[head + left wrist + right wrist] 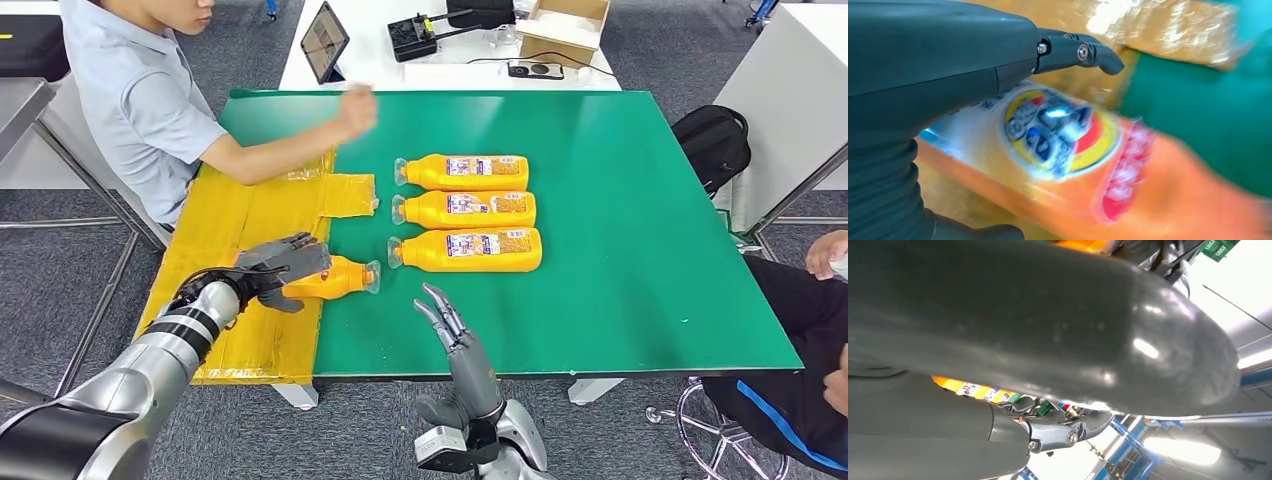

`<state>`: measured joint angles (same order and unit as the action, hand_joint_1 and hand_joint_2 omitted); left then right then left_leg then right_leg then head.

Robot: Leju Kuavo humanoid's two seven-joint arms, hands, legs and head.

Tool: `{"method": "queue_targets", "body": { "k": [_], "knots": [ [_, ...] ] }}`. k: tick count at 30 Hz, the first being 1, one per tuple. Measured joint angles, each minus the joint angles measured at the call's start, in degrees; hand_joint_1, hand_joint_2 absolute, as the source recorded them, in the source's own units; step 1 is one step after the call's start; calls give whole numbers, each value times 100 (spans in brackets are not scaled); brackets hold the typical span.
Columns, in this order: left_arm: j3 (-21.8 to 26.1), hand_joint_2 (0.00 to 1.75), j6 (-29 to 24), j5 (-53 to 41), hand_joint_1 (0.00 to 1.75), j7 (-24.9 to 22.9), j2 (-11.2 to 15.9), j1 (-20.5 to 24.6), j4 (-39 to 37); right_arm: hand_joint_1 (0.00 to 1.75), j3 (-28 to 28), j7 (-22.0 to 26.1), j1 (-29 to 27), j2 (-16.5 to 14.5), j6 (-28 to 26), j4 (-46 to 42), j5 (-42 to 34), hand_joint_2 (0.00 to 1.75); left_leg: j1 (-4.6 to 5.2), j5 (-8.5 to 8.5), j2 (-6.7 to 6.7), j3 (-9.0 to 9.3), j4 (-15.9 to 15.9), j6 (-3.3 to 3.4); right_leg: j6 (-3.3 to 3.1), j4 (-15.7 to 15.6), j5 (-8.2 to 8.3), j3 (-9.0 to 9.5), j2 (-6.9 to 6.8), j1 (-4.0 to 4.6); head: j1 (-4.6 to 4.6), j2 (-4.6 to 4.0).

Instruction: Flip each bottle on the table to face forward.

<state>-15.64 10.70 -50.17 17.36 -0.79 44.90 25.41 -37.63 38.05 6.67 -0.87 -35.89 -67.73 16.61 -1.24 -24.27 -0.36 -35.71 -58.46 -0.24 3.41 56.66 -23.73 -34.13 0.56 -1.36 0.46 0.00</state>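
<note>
The left hand [285,270] is open over 1 smooth orange bottle [345,276] at the near left, where yellow tape [250,215] meets the green surface [640,250]. 3 more bottles [468,211] lie in the middle. The right hand [455,335] is near the front edge, fingers apart.
</note>
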Motion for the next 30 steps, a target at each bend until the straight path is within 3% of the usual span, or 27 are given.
{"method": "queue_targets", "body": {
  "k": [5, 16, 20, 26, 30],
  "knots": [
    [448, 175, -184, 1307, 0, 720, -1, -374, 635, 0, -144, 0, 27, 69, -107, 0, -134, 0, 0, 0, 4, -1, 0, 0, 0, 0, 0, -4, 2, 0, 0, 0],
    [1037, 175, -613, 3071, 0, 905, 10, -1653, 3364, 0, -204, 0, -5, 197, -273, -19, 135, 0, 0, -4, 6, -6, 0, -1, 0, -1, -2, -11, 2, 0, -1, 0],
    [1118, 175, -857, 3482, 0, 907, 10, -2174, 4244, 0, 164, -22, -111, 207, -355, 26, 1232, 175, 0, -4, 4, -8, 0, -1, 0, -2, -3, -11, 1, 0, 1, 0],
    [1220, 175, -1819, 3766, 0, 923, -120, -3206, 5585, 0, 1393, -748, -335, 220, -124, 18, 2671, 175, 3, -8, 3, -11, 0, 0, 2, -4, -4, -14, 1, -2, 1, 0],
    [1234, 175, -2561, 3450, 0, 872, -282, -3930, 6341, 0, 2193, -1678, -479, 267, 278, -185, 3464, 175, 4, -15, 5, -13, 0, 2, 2, -6, -5, -16, 1, -3, -1, 0]
  ]
}}
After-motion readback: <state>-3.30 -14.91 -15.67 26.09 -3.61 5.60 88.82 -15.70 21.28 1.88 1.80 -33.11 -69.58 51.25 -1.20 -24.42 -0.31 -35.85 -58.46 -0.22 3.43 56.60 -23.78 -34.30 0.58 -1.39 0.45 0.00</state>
